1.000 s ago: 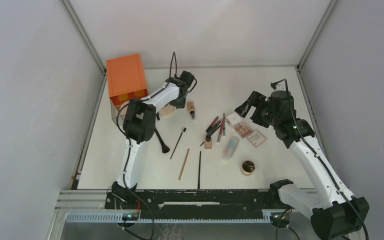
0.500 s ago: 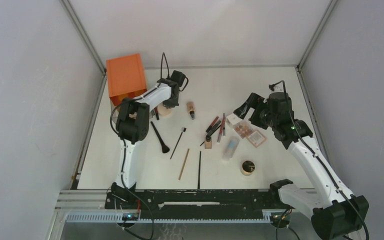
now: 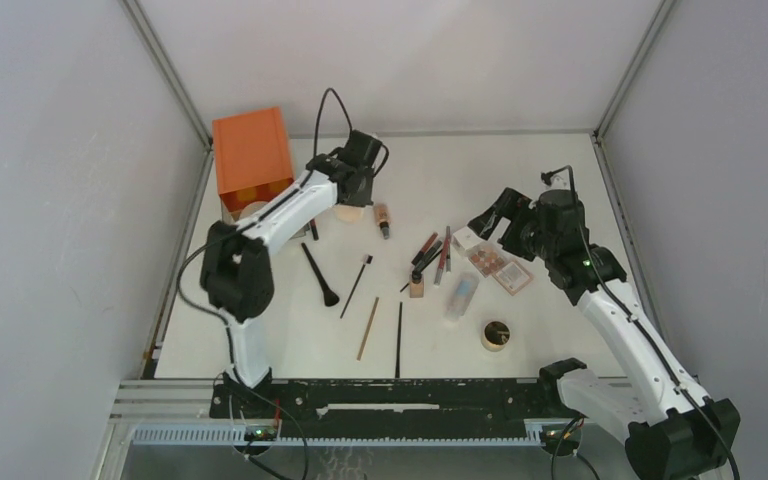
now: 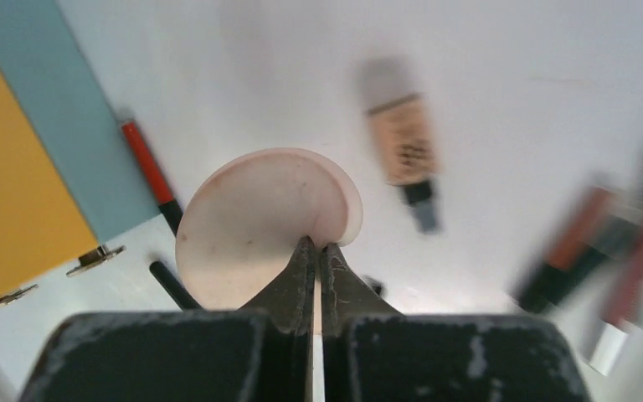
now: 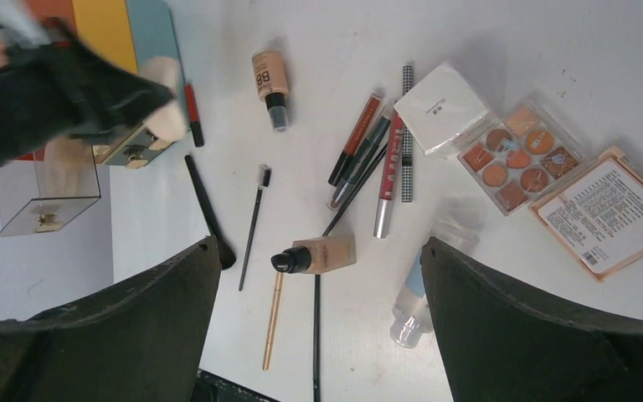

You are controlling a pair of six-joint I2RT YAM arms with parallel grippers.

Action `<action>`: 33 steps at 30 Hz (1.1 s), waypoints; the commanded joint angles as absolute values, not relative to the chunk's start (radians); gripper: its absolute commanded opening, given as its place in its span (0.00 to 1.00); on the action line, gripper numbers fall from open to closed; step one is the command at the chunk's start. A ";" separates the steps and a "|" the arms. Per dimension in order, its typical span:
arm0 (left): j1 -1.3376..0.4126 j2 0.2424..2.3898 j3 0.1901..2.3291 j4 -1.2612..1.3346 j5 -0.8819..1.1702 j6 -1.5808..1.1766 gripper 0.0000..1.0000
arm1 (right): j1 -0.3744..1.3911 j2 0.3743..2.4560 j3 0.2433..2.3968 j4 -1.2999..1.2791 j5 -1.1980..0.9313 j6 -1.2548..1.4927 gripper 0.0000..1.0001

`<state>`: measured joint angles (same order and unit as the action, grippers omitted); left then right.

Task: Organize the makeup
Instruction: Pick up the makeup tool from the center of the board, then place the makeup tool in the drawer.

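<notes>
Left fingers (image 4: 297, 280) are pressed together but for a thin slit, their tips pinching the rim of a round tan powder puff at the far left of the bench, just right of the orange three-drawer box (image 3: 252, 155). A red pencil (image 4: 146, 163) lies beside the puff. The right fingers (image 5: 159, 318) stand wide apart above the scattered makeup, with nothing between them.

The bench (image 3: 520, 170) is plain matte white, closed in by pale grey walls (image 3: 50, 200), with aluminium posts (image 3: 165, 70) running up the far corners and a black rail (image 3: 400, 395) along the near edge.

Most cosmetics lie mid-bench between the arms. A tan tube (image 5: 270, 77) reads "BB". Near it lie a foundation bottle (image 5: 318, 254), a clear tube (image 5: 419, 301) and a reddish-pan palette (image 5: 519, 159). A printed card (image 5: 607, 209) just beside the palette carries lines of text too small to read, and so does the small white box (image 5: 439, 105) on its far side.
</notes>
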<state>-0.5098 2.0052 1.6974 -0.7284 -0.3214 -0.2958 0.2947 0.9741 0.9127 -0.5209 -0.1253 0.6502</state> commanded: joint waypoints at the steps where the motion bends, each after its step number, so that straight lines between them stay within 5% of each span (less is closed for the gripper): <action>1: -0.537 1.736 1.677 -0.689 -0.243 -0.287 0.00 | 0.302 0.922 0.904 -0.449 -0.086 0.669 0.95; 12: -0.397 1.330 1.549 -0.836 -0.330 -0.275 0.00 | 0.299 0.935 0.889 -0.416 -0.081 0.665 0.95; 24: -0.159 1.380 1.463 -0.845 -0.318 -0.270 0.02 | 0.299 0.951 0.888 -0.436 -0.094 0.656 0.95; 29: -0.157 1.378 1.505 -0.869 -0.347 -0.271 0.61 | 0.299 0.938 0.880 -0.436 -0.101 0.652 0.96; 33: -0.168 1.319 1.504 -0.859 -0.268 -0.247 0.66 | 0.293 0.944 0.876 -0.433 -0.100 0.639 0.96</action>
<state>-0.1608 1.3998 1.4437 -0.8772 -0.3241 -0.2794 0.2958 0.9581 0.8810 -0.4667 -0.0978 0.6563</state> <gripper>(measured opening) 0.665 0.960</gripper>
